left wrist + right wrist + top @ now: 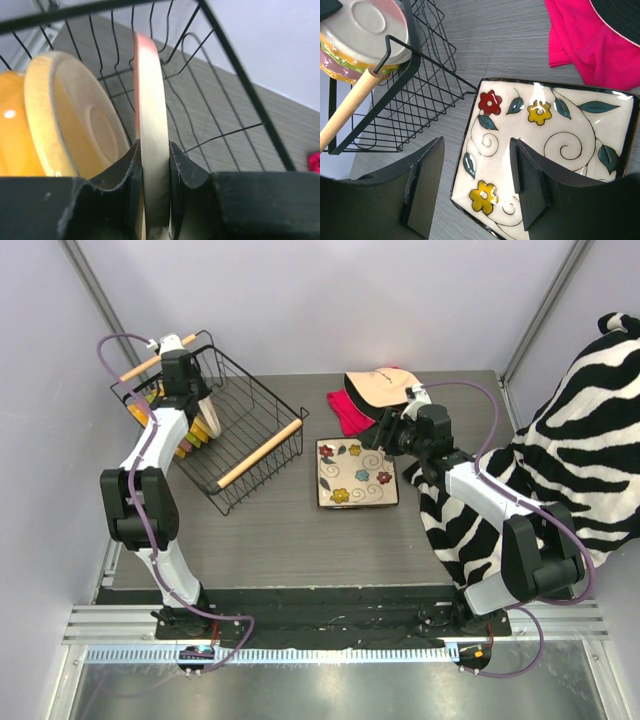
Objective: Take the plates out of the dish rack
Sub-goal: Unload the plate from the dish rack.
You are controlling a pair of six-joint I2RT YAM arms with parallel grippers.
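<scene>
The black wire dish rack (262, 400) stands at the back left. Several round plates (196, 432) lean on edge at its left end. My left gripper (186, 388) is down among them. In the left wrist view it (155, 175) is shut on the rim of a cream plate with a pink-red edge (151, 100). Beside that one stands a cream-yellow plate (70, 115). The square flowered plate (356, 472) lies flat on the table right of the rack. My right gripper (386, 432) hovers open over that plate's back edge, holding nothing.
A pink cloth (350, 412) and a cream-and-black cap (380, 386) lie behind the square plate. Zebra-striped fabric (575, 450) covers the right side, under my right arm. The rack's wooden handle (260, 453) runs along its near side, facing the square plate.
</scene>
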